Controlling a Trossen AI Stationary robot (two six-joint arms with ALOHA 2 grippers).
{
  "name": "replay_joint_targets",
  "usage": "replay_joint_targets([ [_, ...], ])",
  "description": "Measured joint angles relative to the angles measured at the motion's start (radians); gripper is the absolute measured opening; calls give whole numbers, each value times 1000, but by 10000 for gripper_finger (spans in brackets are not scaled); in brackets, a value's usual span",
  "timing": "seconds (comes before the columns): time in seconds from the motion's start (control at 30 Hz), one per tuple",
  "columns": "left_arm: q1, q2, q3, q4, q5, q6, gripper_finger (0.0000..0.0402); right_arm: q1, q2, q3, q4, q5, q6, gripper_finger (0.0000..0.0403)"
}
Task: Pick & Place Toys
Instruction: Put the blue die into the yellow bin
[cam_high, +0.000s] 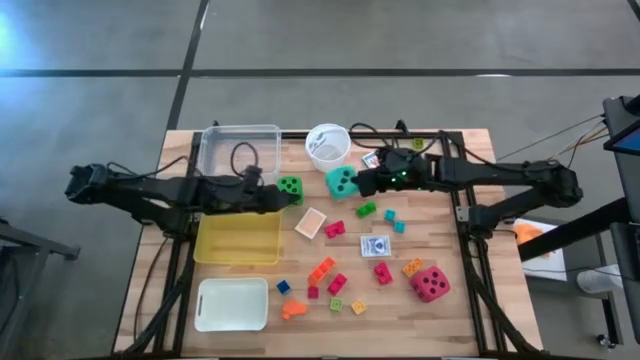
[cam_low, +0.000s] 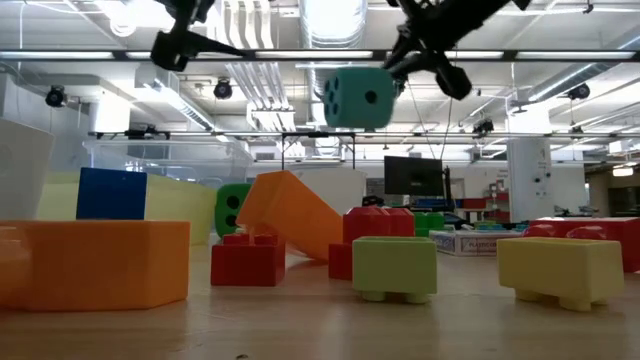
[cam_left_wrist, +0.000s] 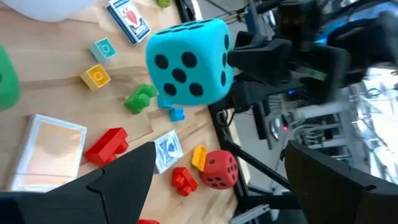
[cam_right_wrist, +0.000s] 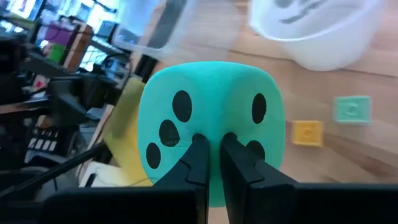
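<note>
Teal die hangs pinched at your right gripper's fingertips, lifted off the table, with the gaping, empty left gripper facing it.

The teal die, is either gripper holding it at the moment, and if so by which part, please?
Yes. The right gripper is shut on the teal die, its fingertips pinching into the foam in the middle of one side. The die hangs clear of the table. The left gripper is open and empty.

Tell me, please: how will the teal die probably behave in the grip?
The teal die looks soft: the right gripper is pinched into its face. Carried high in the low view, it seems light. Its rounded corners suggest it may tumble when dropped.
</note>
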Motion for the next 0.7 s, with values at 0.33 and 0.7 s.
replay_joint_targets([
  [0.33, 6, 166, 187, -190, -94, -15, 342, 32, 206, 266, -99, -4, -112, 9],
  [0.7, 7, 235, 245, -266, -174, -105, 342, 72, 338, 476, -175, 11, -168, 9],
])
